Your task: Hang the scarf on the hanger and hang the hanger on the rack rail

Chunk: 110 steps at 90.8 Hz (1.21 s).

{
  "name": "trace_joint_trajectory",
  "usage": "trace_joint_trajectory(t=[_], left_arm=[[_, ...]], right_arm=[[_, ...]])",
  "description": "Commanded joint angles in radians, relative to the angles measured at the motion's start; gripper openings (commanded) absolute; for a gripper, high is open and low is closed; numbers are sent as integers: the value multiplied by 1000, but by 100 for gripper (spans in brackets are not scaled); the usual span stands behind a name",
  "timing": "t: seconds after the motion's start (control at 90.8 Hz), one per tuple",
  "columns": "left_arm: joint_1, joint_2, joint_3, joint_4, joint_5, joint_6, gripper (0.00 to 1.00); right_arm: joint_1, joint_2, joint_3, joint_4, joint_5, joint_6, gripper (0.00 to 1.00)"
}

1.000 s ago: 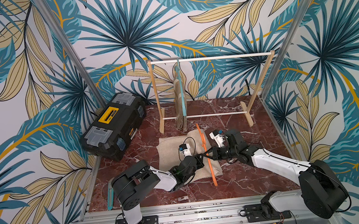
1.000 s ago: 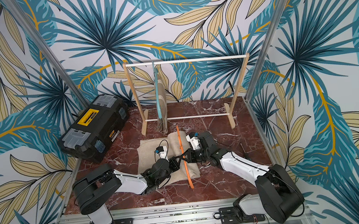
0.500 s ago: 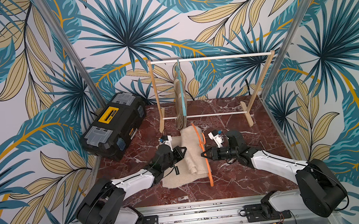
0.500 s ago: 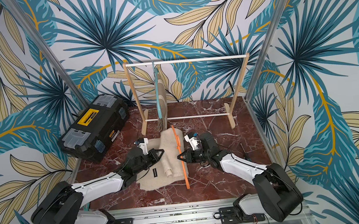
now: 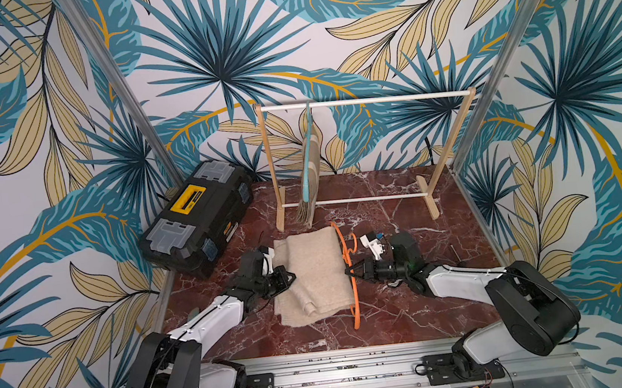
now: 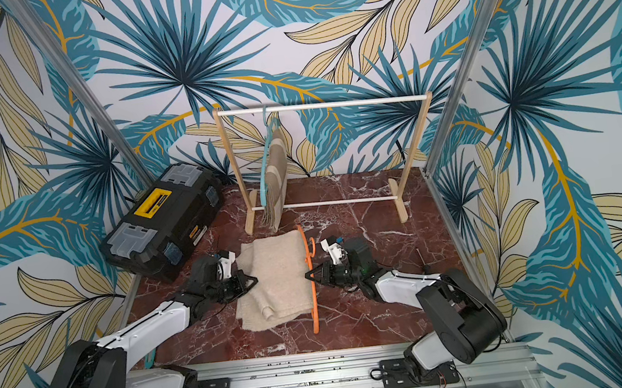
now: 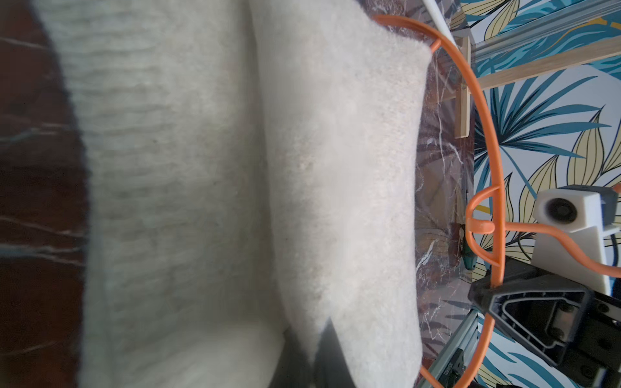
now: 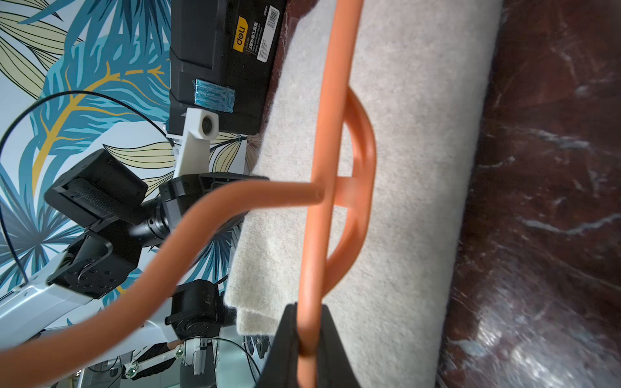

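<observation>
Left gripper (image 5: 291,276), pinching the scarf (image 5: 317,265) by its edge, is pulling it farther from the hanger (image 5: 356,304) than before | right gripper (image 5: 349,271) is clamping the hanger | threading is likely advancing.

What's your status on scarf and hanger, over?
Left gripper shut on scarf edge. Right gripper shut on orange hanger. Scarf through hanger, folded over its bar. Toolbox apart, near left arm.
</observation>
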Motion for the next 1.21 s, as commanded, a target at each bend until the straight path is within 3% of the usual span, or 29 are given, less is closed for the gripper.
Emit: trace_joint_trajectory(t=[0.0, 0.275, 0.385, 0.683, 0.716, 0.771, 0.881, 0.958, 1.201], left_arm=[[30, -69, -5, -75, 18, 51, 0], [200, -205, 77, -349, 63, 194, 0], [248, -191, 63, -315, 93, 188, 0], [224, -16, 46, -152, 83, 179, 0], [204, -12, 37, -135, 69, 174, 12], [173, -10, 22, -111, 48, 158, 42], [118, -21, -11, -83, 0, 108, 64], [91, -83, -35, -81, -49, 72, 85], [56, -315, 11, -195, -133, 33, 86]], right_arm=[[-1, 20, -25, 32, 33, 40, 0], [6, 1, 44, -119, 19, -49, 0], [6, 15, 48, -141, 11, -70, 0], [6, 10, 60, -165, -9, -109, 0], [6, 8, 69, -164, -10, -109, 0], [6, 7, 91, -177, -5, -112, 0], [6, -7, 144, -226, 5, -130, 0], [6, -25, 182, -258, 5, -137, 0], [9, -102, 301, -467, -1, -171, 0]])
